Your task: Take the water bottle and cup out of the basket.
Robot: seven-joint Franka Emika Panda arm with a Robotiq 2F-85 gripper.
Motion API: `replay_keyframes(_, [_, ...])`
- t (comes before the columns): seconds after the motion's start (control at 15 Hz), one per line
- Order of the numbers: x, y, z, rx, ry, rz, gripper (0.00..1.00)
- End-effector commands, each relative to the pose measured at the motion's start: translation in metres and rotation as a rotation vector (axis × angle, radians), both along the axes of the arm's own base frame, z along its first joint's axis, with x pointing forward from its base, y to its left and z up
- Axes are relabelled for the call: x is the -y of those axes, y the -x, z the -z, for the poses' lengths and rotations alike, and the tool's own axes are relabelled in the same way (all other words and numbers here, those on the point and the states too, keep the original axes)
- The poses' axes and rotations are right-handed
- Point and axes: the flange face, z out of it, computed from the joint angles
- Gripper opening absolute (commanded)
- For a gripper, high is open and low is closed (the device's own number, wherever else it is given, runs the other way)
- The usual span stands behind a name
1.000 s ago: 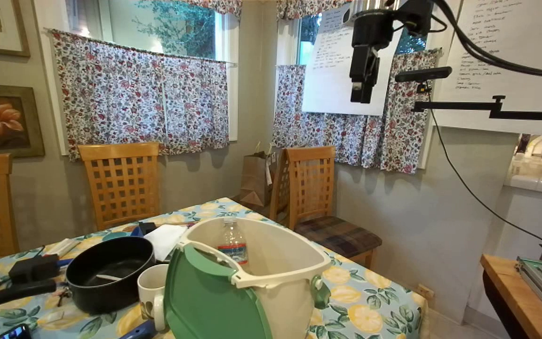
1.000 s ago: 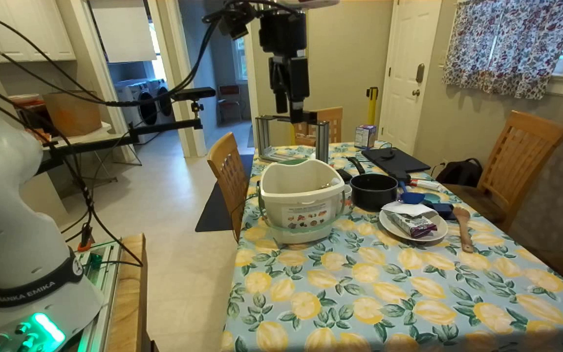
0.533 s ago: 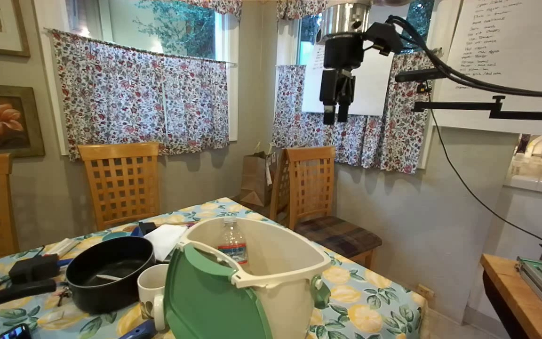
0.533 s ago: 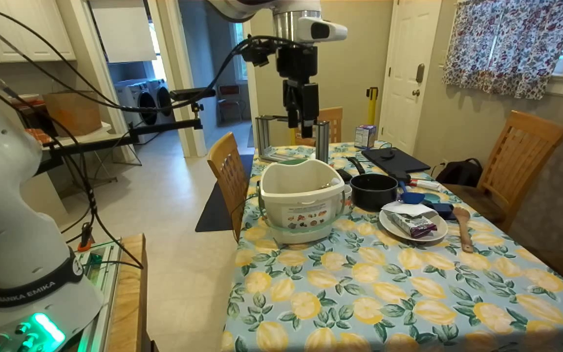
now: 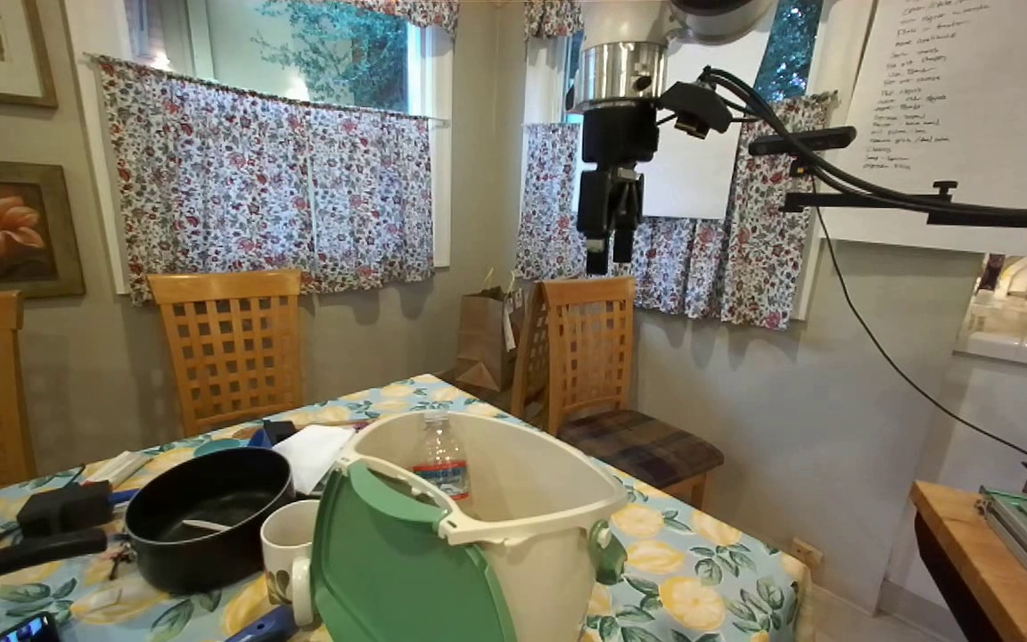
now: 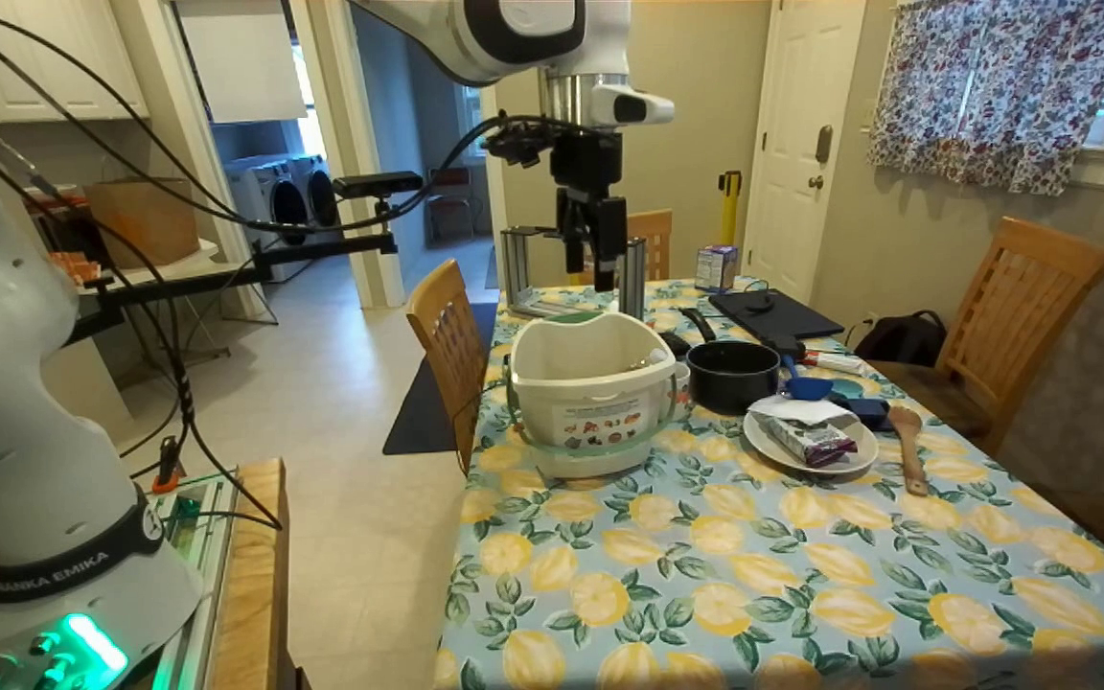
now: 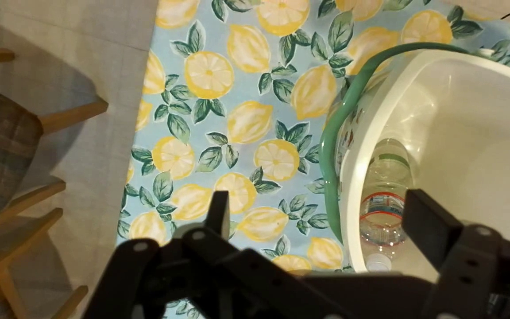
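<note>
The water bottle [image 5: 442, 464] is clear plastic with a red-edged label. It leans inside the basket [image 5: 549, 566], a cream tub with a green panel hanging on one side. In the wrist view the bottle [image 7: 383, 199] lies along the inner wall, below the cream rim [image 7: 356, 186], its white cap toward the picture's bottom. My gripper [image 5: 611, 256] is open and empty, high above the basket; it also shows so in an exterior view [image 6: 589, 273]. In the wrist view one finger is over the tablecloth, the other over the basket's inside. A white mug [image 5: 286, 544] stands outside, beside the basket; no cup shows inside.
A black pan [image 5: 210, 517] stands beside the mug. A plate [image 6: 763, 450] with a packet and a wooden spatula [image 6: 910, 450] lie farther along the table. A metal frame [image 6: 632, 278] stands behind the basket. A green handle [image 7: 330, 155] runs outside the rim.
My gripper has come down and turned, so both fingers now show apart. In an exterior view it has moved left and down toward the basket. The bottle, basket and mug have not moved.
</note>
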Motion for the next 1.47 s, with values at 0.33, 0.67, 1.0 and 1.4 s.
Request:
replay_keyframes(0.33, [-0.005,-0.016,0.007,0.030,-0.017,0.076,1.00])
replay_keyframes(0.67, [-0.039,-0.046,0.033,0.070,0.000,0.004,1.00])
replay_keyframes(1.0, [-0.067,-0.073,0.069,0.070,0.035,-0.093,1.00])
replay_keyframes(1.4, [-0.089,-0.096,0.109,0.071,0.082,-0.162,1.00])
